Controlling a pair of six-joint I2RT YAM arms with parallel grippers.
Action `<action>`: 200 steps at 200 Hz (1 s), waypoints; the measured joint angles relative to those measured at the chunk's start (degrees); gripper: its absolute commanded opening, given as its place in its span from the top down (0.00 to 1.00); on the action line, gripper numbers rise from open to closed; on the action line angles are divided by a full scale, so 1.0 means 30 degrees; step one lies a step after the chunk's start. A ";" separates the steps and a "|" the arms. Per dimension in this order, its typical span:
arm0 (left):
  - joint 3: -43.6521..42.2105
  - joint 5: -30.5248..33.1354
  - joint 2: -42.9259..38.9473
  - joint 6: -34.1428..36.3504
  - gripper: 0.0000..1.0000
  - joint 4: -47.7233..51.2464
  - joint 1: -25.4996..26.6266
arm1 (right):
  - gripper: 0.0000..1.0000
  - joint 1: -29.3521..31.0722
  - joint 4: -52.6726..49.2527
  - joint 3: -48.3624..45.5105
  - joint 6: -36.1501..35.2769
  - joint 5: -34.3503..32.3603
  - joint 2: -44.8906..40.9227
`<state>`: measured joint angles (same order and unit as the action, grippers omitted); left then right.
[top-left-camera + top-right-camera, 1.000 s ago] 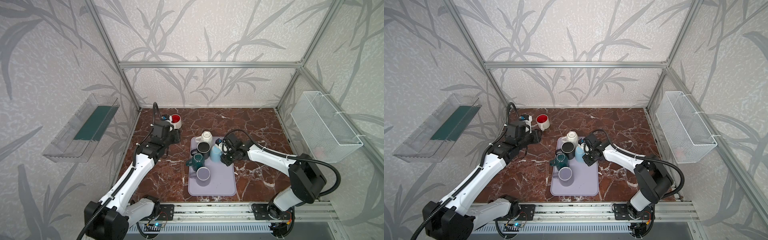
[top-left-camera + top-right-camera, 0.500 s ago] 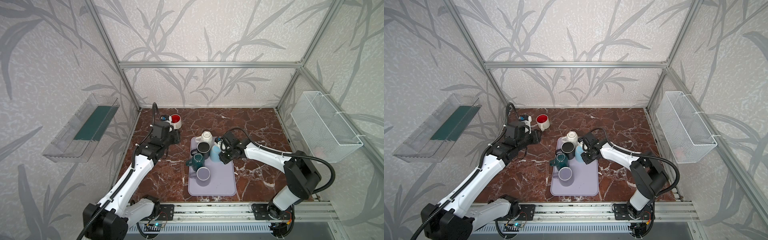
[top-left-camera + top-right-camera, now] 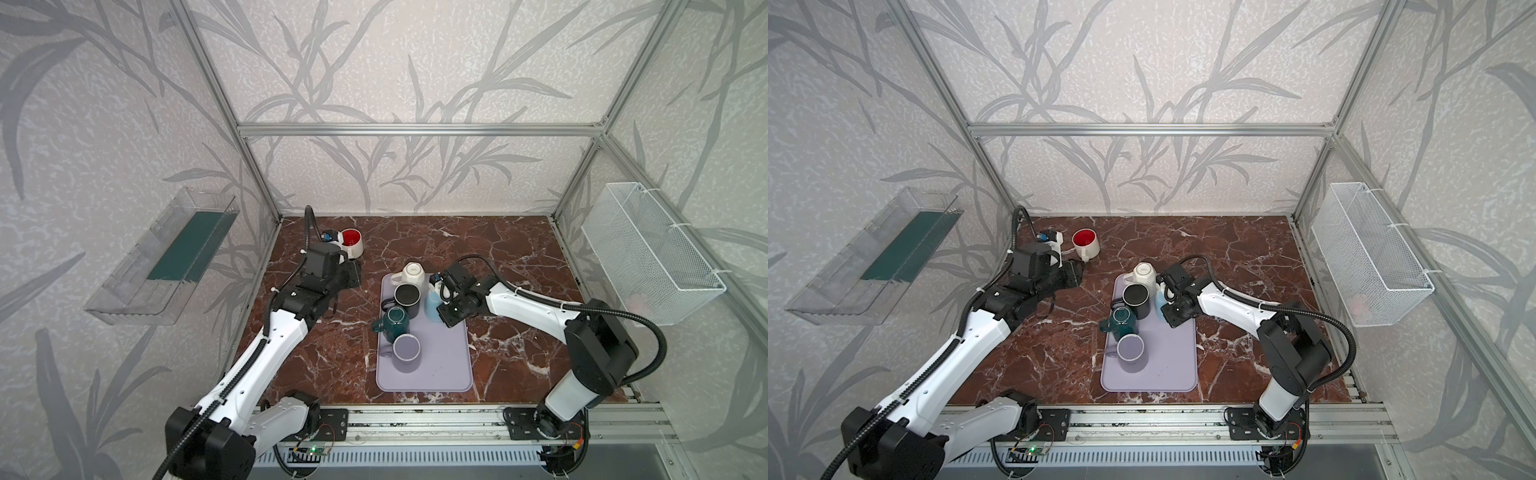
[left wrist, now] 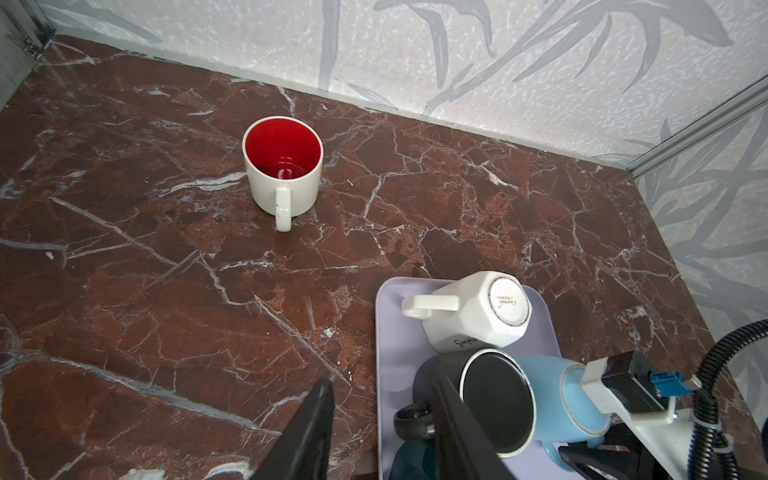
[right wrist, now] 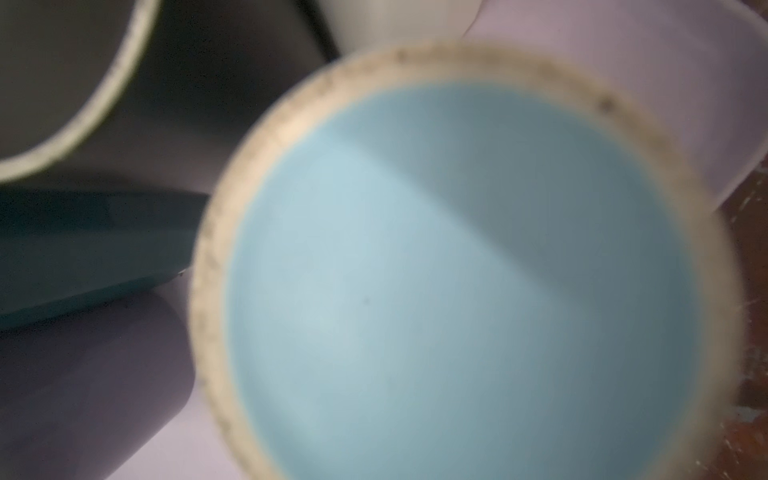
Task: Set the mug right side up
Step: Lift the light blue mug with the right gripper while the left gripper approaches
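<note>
The left gripper [image 4: 384,390] hangs released and empty near the white ceramic mug with red interior [image 4: 282,166]. On the lilac plastic tray [image 3: 440,365], the light blue ceramic mug [image 3: 431,305] stands base up, shifted slightly to the right over the last second. The right gripper [image 3: 445,309] has stayed at it; a grasp cannot be confirmed. The mug is not yet turned upright.
</note>
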<state>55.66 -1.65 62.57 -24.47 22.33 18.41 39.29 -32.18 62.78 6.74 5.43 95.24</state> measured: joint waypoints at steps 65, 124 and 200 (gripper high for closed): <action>-0.1064 -0.0699 -0.1180 -0.1100 0.57 -0.0780 0.0532 | 1.00 -0.0627 -0.0546 0.0401 0.0357 0.1581 -0.1217; -0.1078 -0.1333 -0.0925 -0.1559 0.57 -0.1566 0.1341 | 1.00 -0.1464 -0.0226 0.0415 0.1005 0.3315 -0.2310; -0.1727 -0.3599 -0.0619 -0.3650 0.57 -0.2900 0.2747 | 1.00 -0.3242 0.1982 0.0124 0.2696 0.6980 -0.3016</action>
<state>50.48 -12.45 60.71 -35.42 13.63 26.65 29.56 -26.24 63.16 14.83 26.37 86.19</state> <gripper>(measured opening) 0.429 0.150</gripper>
